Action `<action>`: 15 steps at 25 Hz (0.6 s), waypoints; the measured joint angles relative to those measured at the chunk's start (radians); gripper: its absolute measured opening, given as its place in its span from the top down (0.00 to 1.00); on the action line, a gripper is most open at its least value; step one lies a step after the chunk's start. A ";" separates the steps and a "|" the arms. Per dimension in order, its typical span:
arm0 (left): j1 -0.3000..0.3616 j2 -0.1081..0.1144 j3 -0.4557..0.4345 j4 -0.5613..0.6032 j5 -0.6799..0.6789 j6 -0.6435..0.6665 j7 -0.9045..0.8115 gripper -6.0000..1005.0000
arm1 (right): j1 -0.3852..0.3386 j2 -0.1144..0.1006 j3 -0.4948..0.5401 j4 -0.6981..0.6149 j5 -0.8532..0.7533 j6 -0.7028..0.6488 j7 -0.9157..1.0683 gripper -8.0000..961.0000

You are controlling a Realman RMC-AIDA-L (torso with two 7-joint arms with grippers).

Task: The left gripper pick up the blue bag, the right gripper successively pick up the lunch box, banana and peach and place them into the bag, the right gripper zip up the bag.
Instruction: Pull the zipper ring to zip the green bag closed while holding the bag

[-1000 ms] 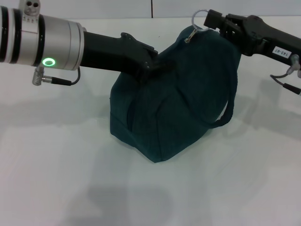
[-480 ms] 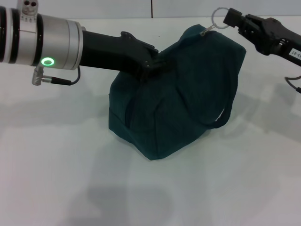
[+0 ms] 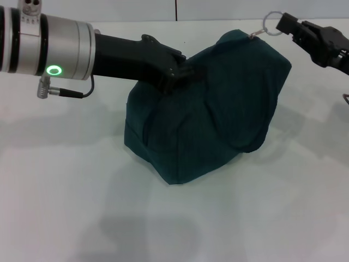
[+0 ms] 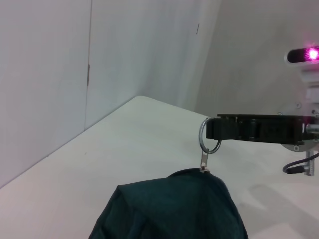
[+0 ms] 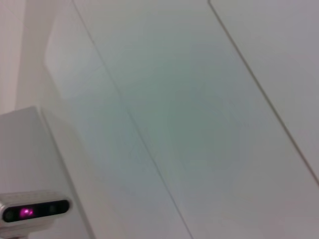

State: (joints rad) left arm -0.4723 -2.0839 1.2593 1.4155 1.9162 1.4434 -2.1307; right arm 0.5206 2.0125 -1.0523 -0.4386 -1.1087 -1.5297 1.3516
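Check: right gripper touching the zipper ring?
Touching. In the left wrist view the right gripper tip passes through the zipper ring above the blue bag; the head view agrees.

The blue bag (image 3: 218,109) is made of soft, matt cloth. Its ring pull (image 4: 209,137) is shiny metal. The table (image 3: 65,207) is smooth and white.

We find the bag (image 3: 202,114) mid-table (image 3: 65,207), left gripper (image 3: 177,73) at its left top, right gripper (image 3: 283,23) at its right top, on the ring (image 3: 269,23).
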 joint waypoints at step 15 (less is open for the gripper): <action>-0.005 -0.001 -0.022 0.003 -0.004 -0.001 0.000 0.91 | -0.016 -0.008 0.029 0.037 0.000 0.038 0.001 0.99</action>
State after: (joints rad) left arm -0.4771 -2.0847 1.2376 1.4185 1.9121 1.4428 -2.1307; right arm 0.5044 2.0048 -1.0229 -0.4013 -1.1087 -1.4916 1.3521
